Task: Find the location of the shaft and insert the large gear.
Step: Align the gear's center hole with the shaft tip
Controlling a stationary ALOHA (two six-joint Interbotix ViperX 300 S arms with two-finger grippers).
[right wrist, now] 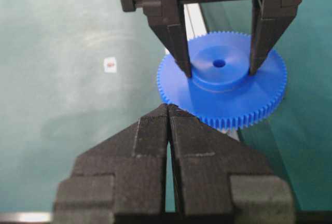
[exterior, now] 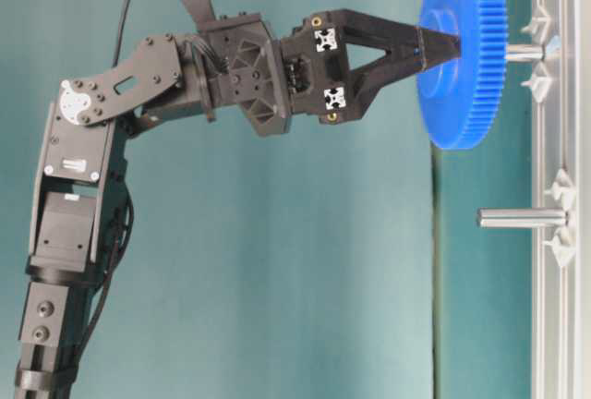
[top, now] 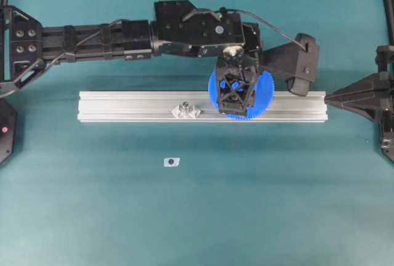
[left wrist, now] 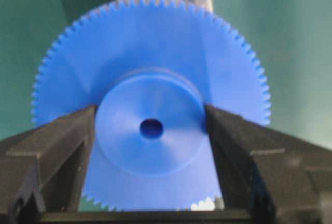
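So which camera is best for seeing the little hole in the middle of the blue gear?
The left wrist view: the large gear fills the picture and its centre hole faces the camera. The right wrist view shows the gear and hole smaller. Table-level shows it at a slant, hole hidden. Overhead, the left gripper covers its middle.

No legible text anywhere.

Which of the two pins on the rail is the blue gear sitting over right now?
The upper pin in the table-level view; the lower pin stands bare.
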